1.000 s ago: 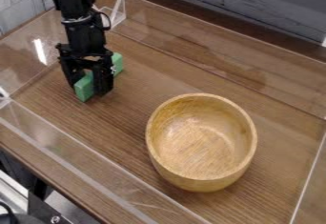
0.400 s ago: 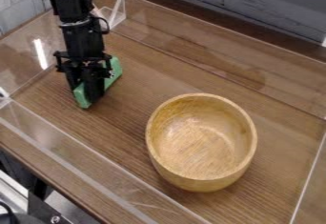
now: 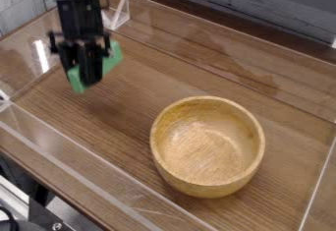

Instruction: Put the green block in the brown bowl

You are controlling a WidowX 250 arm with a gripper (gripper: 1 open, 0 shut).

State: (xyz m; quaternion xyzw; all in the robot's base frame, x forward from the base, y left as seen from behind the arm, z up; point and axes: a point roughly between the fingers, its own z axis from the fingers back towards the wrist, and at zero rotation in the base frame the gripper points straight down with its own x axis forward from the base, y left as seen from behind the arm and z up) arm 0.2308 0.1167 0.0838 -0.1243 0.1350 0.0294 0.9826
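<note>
The brown bowl (image 3: 207,144) is closest to me, down and to the right of the claw, well apart from it. It is big, round and made of light wood with a thick rim. Nothing is inside it yet.

Farther back, on the left, the claw (image 3: 85,75) is squeezed shut on the green block (image 3: 92,66). A moment ago the claw stood wide open around the block, which lay on the worktop (image 3: 197,68). Then the claw closed on it. Now the claw has gone up, and the block has gone up with it. It looks lifted clear of the wood, though the picture is a bit blurry there.

So I think the grab worked. The carrying to the bowl comes next.

The block is small and bright green, with a dull, flat look. It sticks out a little to the right of the dark fingers. It is much smaller than the bowl.
</note>
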